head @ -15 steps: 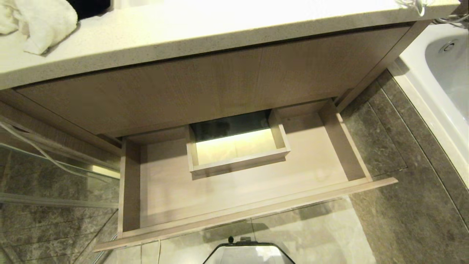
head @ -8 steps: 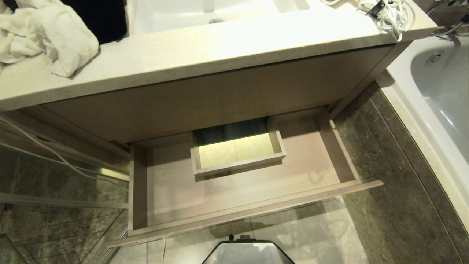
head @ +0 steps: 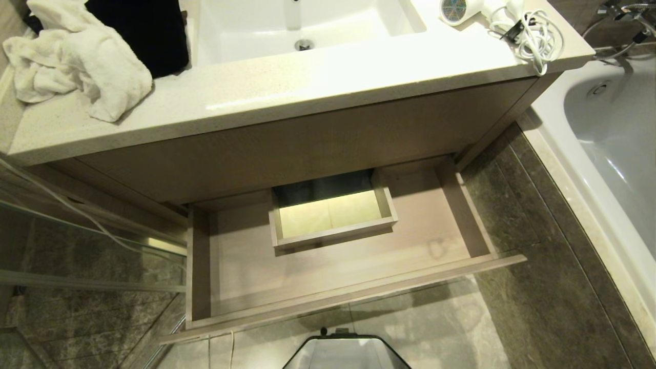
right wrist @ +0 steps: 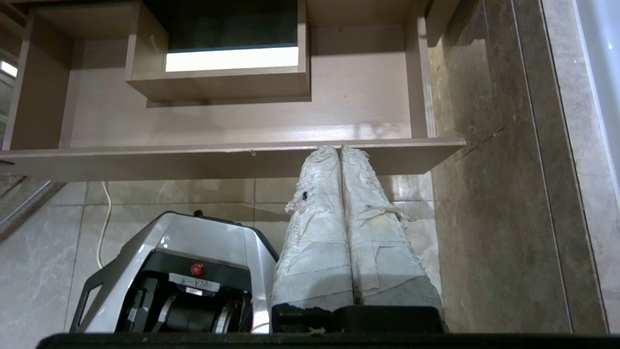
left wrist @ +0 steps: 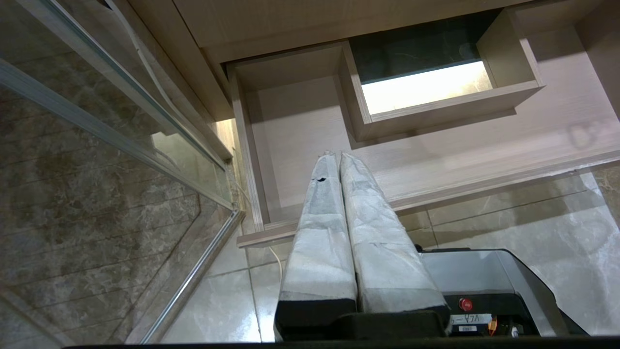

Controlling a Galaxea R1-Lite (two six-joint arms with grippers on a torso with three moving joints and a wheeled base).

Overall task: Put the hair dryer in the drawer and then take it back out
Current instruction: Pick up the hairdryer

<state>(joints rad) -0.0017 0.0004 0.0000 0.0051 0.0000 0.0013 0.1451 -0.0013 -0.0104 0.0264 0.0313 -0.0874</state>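
A: Task thing first. The small white hair dryer [head: 464, 8] with a short round barrel lies on the pale speckled stone countertop [head: 318, 89] at the far right corner, its grille end facing the camera. Its coiled white cord [head: 533, 32] is heaped beside it, one loop hanging over the counter edge.

B: And the drawer?

A: The wide shallow light-beige wood-grain drawer [head: 328, 271] is pulled fully out below the vanity, with nothing inside. A boxed cut-out [head: 333, 218] sits at the middle back, and lit floor shows through it.

B: Grippers?

A: The left gripper [left wrist: 337, 156] has its wrapped fingers pressed together and holds nothing; it hangs above the drawer's left front. The right gripper [right wrist: 339, 149] is the same, tips meeting and empty, over the drawer's right front lip. Neither arm shows in the head view.

B: What differs from the earlier frame?

A: The whole head view has shifted, so the camera moved, not the things. A second ago only the counter's front strip showed; now the white sink basin [head: 307, 25], the dryer and more of the crumpled white towel [head: 82, 66] are in frame. The drawer itself is unchanged.

B: Anything cut off?

A: The dryer's top runs off the frame edge and its handle is hard to make out among the cord. A dark item [head: 141, 31] behind the towel can't be identified. The white bathtub [head: 615, 118] on the right is cropped.
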